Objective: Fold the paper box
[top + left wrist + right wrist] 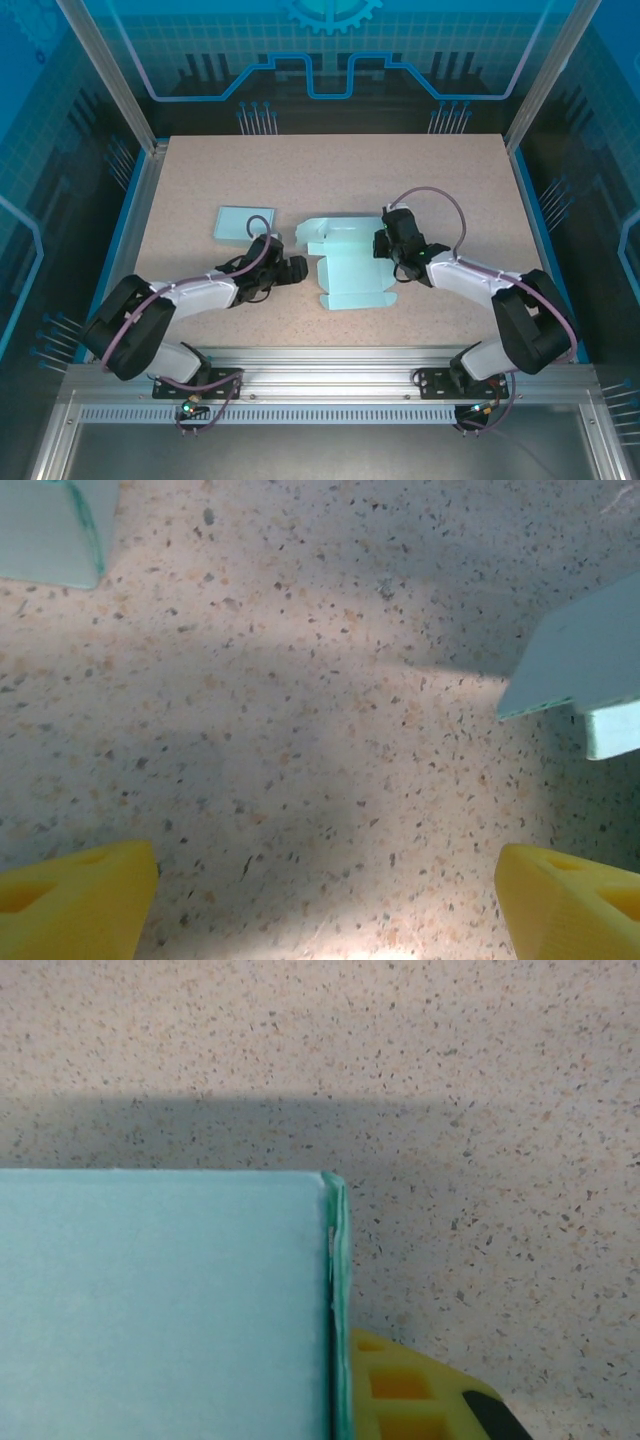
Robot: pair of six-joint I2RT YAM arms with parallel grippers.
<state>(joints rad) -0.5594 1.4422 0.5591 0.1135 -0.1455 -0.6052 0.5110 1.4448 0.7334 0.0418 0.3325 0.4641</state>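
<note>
The folding is looking barely begun (a judgement from how the sheet is lying). The paper box [348, 275] is sitting near the middle of the bench [450, 170], between the two arms. Most of it is lying flat as an unfolded pale teal blank, with tabs and notches showing along its outline. Only its far part appears to be lifting off the surface, as if one wall is starting to stand.

The right claw [386, 245] is closing down narrow at the box's right side and seems to be pinching the thin card there. In its wrist view a smooth teal panel [160, 1300] is ending in a crisp doubled edge, with one yellow finger [400, 1390] showing just beside it.

The left claw [296, 268] is hovering just left of the box, jaws spread wide and holding nothing. Bare bench is showing between them, and a box flap [575, 660] is sitting off to the right, apart from them.

A separate flat teal piece [243, 222] is lying further back on the left, apart from the box. Raising the remaining walls and tucking the tabs is likely all waiting to be done.
</note>
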